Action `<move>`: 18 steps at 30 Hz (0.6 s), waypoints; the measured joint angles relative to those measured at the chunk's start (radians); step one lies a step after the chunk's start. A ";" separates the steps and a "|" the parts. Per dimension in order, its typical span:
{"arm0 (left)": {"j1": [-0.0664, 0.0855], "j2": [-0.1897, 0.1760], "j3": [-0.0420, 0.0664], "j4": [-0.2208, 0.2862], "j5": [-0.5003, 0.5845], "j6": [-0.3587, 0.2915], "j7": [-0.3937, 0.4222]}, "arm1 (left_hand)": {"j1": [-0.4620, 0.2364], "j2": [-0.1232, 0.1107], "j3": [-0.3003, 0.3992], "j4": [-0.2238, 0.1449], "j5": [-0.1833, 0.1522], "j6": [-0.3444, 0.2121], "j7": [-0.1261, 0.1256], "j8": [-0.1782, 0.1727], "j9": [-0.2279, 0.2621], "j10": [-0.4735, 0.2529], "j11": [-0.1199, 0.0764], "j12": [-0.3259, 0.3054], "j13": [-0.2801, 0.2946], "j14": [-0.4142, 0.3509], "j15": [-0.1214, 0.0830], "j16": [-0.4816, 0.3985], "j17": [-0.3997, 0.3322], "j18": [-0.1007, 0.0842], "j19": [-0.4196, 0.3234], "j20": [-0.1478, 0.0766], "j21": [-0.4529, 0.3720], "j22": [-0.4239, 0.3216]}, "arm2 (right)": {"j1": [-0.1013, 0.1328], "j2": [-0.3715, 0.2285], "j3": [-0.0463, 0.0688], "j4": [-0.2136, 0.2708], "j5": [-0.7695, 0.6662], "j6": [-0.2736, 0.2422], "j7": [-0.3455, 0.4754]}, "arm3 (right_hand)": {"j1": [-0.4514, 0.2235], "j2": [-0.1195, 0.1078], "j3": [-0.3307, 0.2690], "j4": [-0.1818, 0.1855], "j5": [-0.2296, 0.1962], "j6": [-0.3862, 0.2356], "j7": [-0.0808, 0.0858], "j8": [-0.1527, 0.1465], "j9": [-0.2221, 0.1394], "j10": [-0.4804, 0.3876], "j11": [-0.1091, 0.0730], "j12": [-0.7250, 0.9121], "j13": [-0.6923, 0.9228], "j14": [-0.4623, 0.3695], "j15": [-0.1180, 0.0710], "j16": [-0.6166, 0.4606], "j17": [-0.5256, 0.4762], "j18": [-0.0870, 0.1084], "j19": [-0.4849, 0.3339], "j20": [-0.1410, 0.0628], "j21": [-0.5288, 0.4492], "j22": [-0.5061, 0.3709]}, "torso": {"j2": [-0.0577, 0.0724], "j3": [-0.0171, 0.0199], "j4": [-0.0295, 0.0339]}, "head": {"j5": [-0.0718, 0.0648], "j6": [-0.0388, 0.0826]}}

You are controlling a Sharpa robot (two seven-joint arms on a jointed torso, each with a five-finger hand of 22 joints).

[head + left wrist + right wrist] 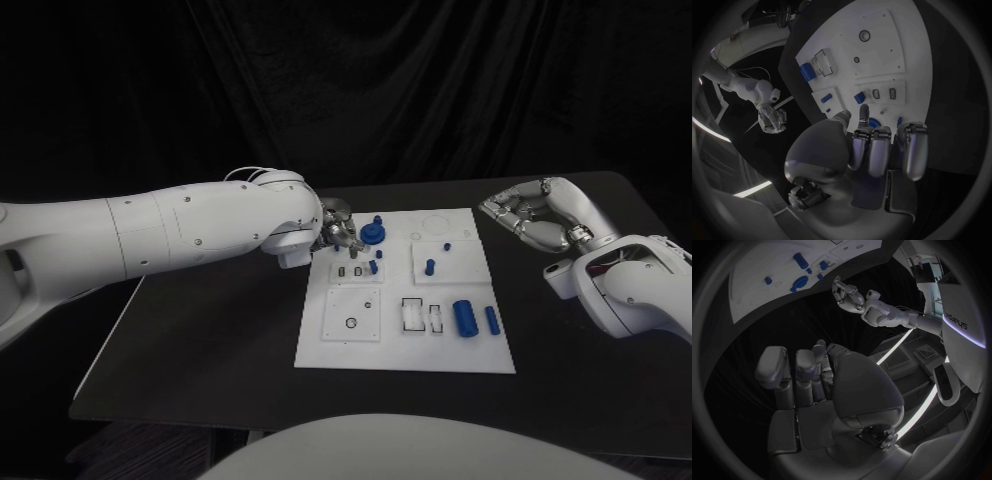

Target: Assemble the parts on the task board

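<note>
The white task board [368, 345] lies in the middle of the table. A round blue knob [374, 233] stands near its far left corner. Two small blue pegs [374, 266] [430, 267] stand mid-board, and two blue cylinders [464, 317] [492, 320] lie at the near right. My left hand [339, 234] hovers just left of the knob [873, 123]. Its thumb and one finger reach forward, apart, with nothing between them, while its other fingers curl. My right hand [529, 215] hangs off the board's far right corner, fingers curled in and holding nothing.
Recessed slots [413, 314] and a ring-shaped hole [353, 323] mark the board's near half. Bare black table [202, 340] spreads left and right of the board. My left forearm [188, 235] crosses above the table's left side.
</note>
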 measured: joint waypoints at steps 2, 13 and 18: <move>0.000 0.014 0.000 -0.014 -0.003 0.001 -0.002 | -0.020 0.000 -0.007 0.018 -0.014 -0.003 0.003 0.002 0.018 0.000 0.000 0.000 0.000 0.000 0.000 0.000 0.000 0.000 0.000 0.000 -0.004 0.000 | 0.000 0.001 0.000 -0.001 0.000 0.000 0.000 | 0.005 -0.005 0.003 -0.003 0.000 0.000 0.000 0.000 0.000 0.003 0.003 0.000 0.001 0.000 0.000 0.000 0.001 0.000 0.000 0.000 0.000 0.000 | 0.002 0.0018 -0.0004 | 0.002 0.000; 0.000 0.058 0.000 -0.056 -0.009 0.005 -0.008 | -0.056 0.005 -0.029 0.051 -0.052 0.001 -0.001 0.008 0.072 0.000 0.000 0.000 0.000 0.000 0.000 0.000 0.000 0.000 -0.009 0.002 -0.009 0.000 | 0.000 0.013 0.000 -0.010 0.001 -0.001 0.001 | 0.005 -0.005 0.003 -0.003 0.004 0.000 0.000 0.000 0.000 0.003 0.003 0.000 0.002 0.006 -0.001 0.000 0.003 0.000 0.000 0.000 0.000 0.000 | 0.011 0.0128 -0.0022 | 0.007 0.000; 0.000 0.075 0.000 -0.074 -0.010 0.011 -0.018 | -0.056 0.005 -0.029 0.051 -0.052 0.009 -0.009 0.019 0.103 0.004 -0.003 0.000 0.000 0.003 -0.004 0.000 0.000 0.000 -0.009 0.002 -0.009 0.000 | 0.000 0.016 0.000 -0.012 0.001 -0.001 0.001 | 0.005 -0.005 0.006 0.000 0.004 0.000 0.000 0.000 0.000 0.003 0.003 0.000 0.002 0.006 -0.001 0.000 0.003 0.000 0.000 0.000 0.000 0.000 | 0.012 0.0148 -0.0041 | 0.010 0.000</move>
